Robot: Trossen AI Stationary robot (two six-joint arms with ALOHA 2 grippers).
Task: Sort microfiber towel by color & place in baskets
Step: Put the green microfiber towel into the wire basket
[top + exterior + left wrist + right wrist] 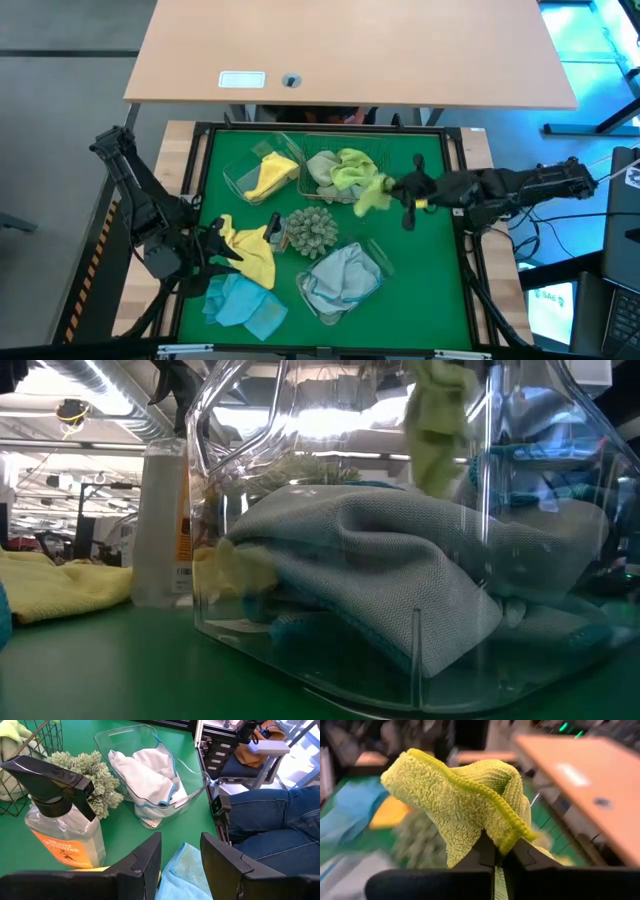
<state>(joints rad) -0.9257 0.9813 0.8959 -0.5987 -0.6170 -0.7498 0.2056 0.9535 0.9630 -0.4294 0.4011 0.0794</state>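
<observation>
Above the table's far middle, a lime green towel hangs pinched in the right gripper, just beside the wire-mesh basket, which already holds a like-coloured cloth; the drop lies a short way toward the left arm's side. Nearer sit the spiky ball and a spray bottle. Over a blue towel, the left gripper waits, jaws apart.

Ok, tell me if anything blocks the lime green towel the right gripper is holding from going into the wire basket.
Nothing visible does. The right gripper is shut on the lime green towel, lifted at the right edge of the wire basket, whose open top already holds a lime towel. The spiky ball sits lower, out of the way.
</observation>
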